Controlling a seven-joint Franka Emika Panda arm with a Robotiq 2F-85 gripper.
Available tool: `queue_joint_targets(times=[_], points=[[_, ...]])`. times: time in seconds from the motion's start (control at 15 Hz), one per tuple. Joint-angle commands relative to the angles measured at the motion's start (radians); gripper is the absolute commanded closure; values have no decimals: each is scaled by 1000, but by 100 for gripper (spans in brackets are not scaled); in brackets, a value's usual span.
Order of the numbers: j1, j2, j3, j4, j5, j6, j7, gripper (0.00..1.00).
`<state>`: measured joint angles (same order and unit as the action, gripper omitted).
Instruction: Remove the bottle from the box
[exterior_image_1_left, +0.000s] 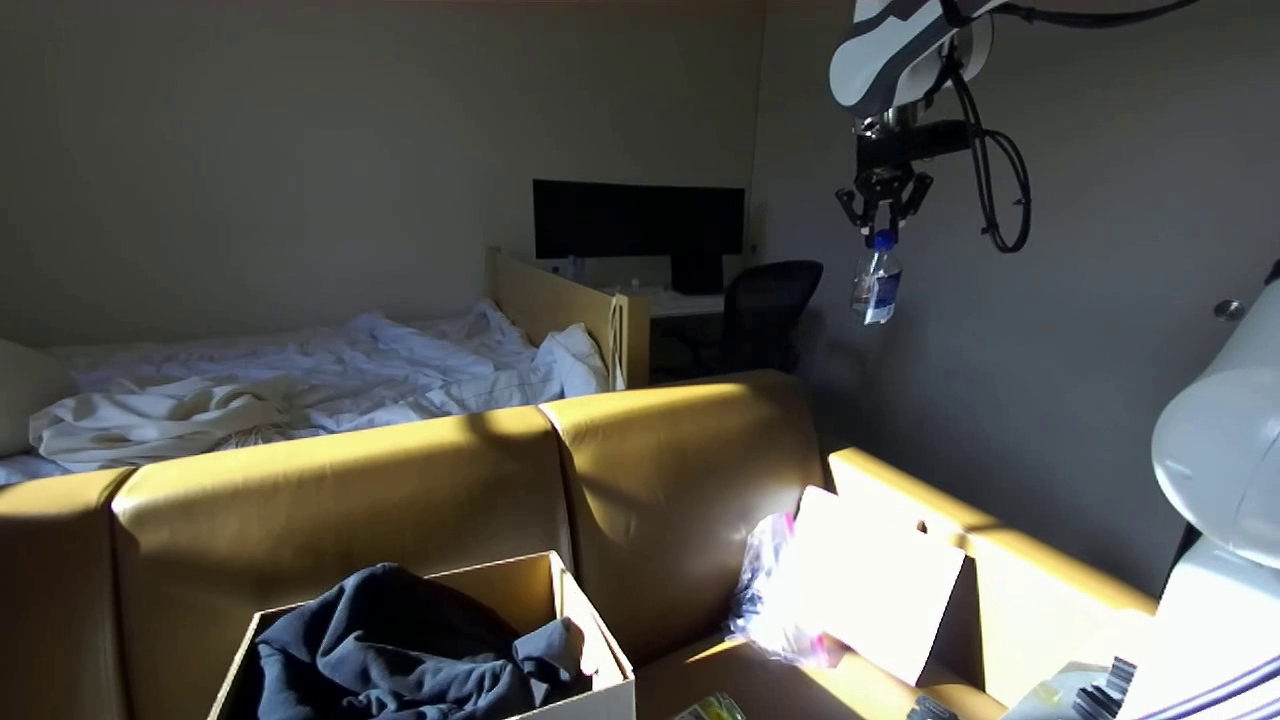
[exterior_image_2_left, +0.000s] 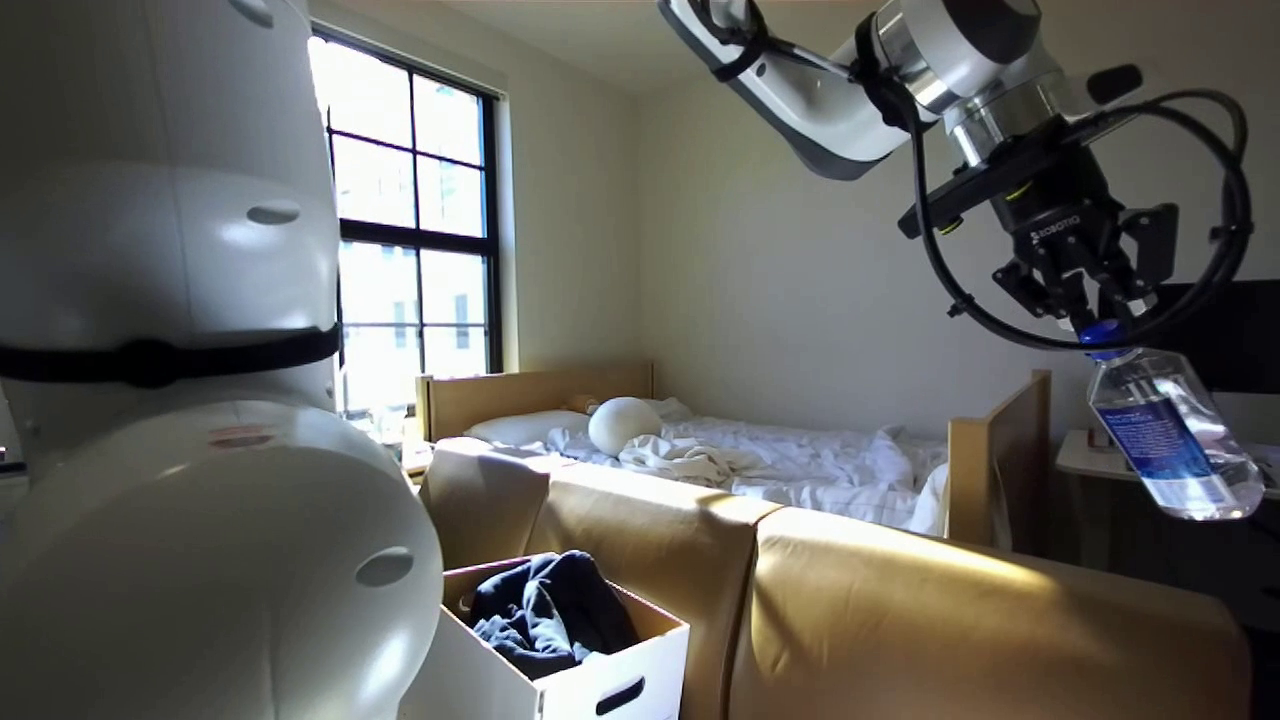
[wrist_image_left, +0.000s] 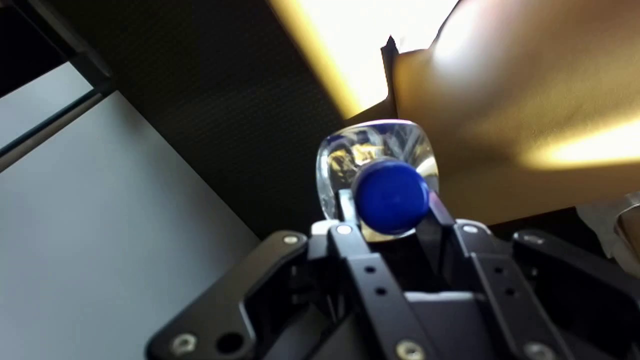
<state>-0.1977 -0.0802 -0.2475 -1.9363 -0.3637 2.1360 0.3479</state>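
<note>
High above the sofa, near the wall, my gripper (exterior_image_1_left: 881, 238) is shut on the blue cap of the small clear bottle (exterior_image_1_left: 876, 290). The bottle (exterior_image_2_left: 1165, 430) hangs below the fingers, tilted in an exterior view, its blue label showing. In the wrist view the gripper (wrist_image_left: 392, 202) has a finger on either side of the cap, and the bottle's clear body (wrist_image_left: 340, 145) shows behind it. The box (exterior_image_1_left: 605, 702), cardboard with pale walls and dark cloth inside, sits on the sofa well away from the bottle; its wall (exterior_image_2_left: 655, 665) has a handle slot.
The tan sofa's backrest (exterior_image_1_left: 680, 470) runs below the arm. A white panel (exterior_image_1_left: 870, 590) and a plastic bag (exterior_image_1_left: 770, 600) lean at the sofa's end. Behind stand a bed (exterior_image_1_left: 420, 370), a monitor (exterior_image_1_left: 640, 220) and a chair (exterior_image_1_left: 770, 305). A cable (exterior_image_2_left: 1240, 200) loops beside the gripper.
</note>
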Motion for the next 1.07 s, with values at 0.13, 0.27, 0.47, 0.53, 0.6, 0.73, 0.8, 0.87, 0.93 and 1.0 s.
queue_joint_targets(times=[0.13,0.27,0.47,0.53,0.6,0.73,0.8,0.87,0.93,1.0], points=[[-14,5,20,3,3,-2,-3,86],[-21,43,7,40,66,-64,-21,86],[-46,85,-22,81,150,-144,-44,86],[-56,99,-33,99,176,-158,-44,86],[-67,115,-44,119,200,-170,-47,86],[-92,143,-67,154,246,-175,-58,86],[-101,154,-75,166,272,-171,-62,85],[-110,164,-83,166,261,-137,-44,85],[-121,182,-93,176,271,-130,-37,86],[-132,201,-102,188,280,-131,-31,85]])
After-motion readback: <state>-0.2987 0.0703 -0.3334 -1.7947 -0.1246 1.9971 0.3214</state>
